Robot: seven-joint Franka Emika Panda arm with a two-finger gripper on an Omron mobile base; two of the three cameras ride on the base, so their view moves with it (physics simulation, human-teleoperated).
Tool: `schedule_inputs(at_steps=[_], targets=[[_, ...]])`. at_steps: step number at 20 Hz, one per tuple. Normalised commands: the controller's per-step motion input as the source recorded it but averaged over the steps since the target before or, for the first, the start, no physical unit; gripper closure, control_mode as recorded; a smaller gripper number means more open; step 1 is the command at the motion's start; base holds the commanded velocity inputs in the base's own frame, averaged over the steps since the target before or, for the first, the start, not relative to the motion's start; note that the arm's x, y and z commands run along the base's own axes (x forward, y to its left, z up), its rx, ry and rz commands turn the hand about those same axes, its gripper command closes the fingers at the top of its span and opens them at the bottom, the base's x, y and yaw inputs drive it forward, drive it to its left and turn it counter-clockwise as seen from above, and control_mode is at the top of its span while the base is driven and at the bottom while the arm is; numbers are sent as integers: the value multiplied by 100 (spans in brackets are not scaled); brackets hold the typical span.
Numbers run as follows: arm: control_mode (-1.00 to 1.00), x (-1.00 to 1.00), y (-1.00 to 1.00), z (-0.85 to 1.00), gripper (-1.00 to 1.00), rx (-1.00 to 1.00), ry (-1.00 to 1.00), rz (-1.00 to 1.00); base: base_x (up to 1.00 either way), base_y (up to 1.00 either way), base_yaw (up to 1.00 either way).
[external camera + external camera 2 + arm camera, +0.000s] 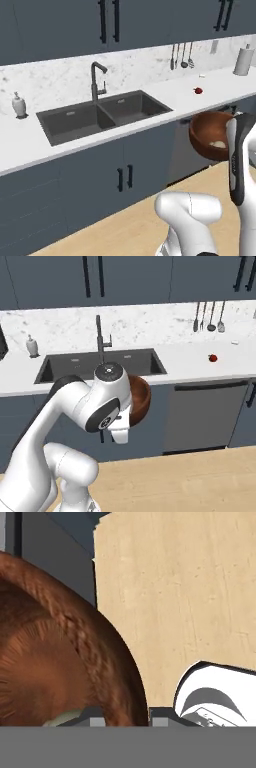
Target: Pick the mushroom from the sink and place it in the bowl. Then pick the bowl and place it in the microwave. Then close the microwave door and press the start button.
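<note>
You are partway through the job. The reddish-brown bowl [210,134] is off the counter and held in the air in front of the lower cabinets, over the wooden floor [130,225]. The gripper [127,716] is pinched on the bowl's rim, one finger inside and one outside. A small pale shape lies in the bottom of the bowl; this looks like the mushroom [218,144], so the first step appears done. The dark double sink [100,116] holds nothing you can make out. Left to do: carry the bowl to the microwave, set it inside, shut the door and press start.

Around you, a white counter [30,145] runs beneath blue-grey upper cabinets [60,25], with a marbled backsplash behind it. A dark gooseneck faucet [96,80] stands behind the sink, and a soap bottle [19,105] stands nearby on the counter. A small red item [198,90] sits further along, utensils [181,56] hang on the wall, and a dishwasher front [205,416] is set under the counter.
</note>
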Motion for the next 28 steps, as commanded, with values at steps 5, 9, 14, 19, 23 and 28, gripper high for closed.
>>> schedule_inputs(at_steps=[5,9,14,19,23,28], targets=[[100,0,0,0,100,0,0,0,7,-14,-70],[100,0,0,0,100,0,0,0,23,-15,-68],[100,0,0,0,100,0,0,0,46,-28,-62],[100,0,0,0,100,0,0,0,91,-34,-59],[100,0,0,0,100,0,0,0,100,0,-65],[100,0,0,0,100,0,0,0,100,15,-62]])
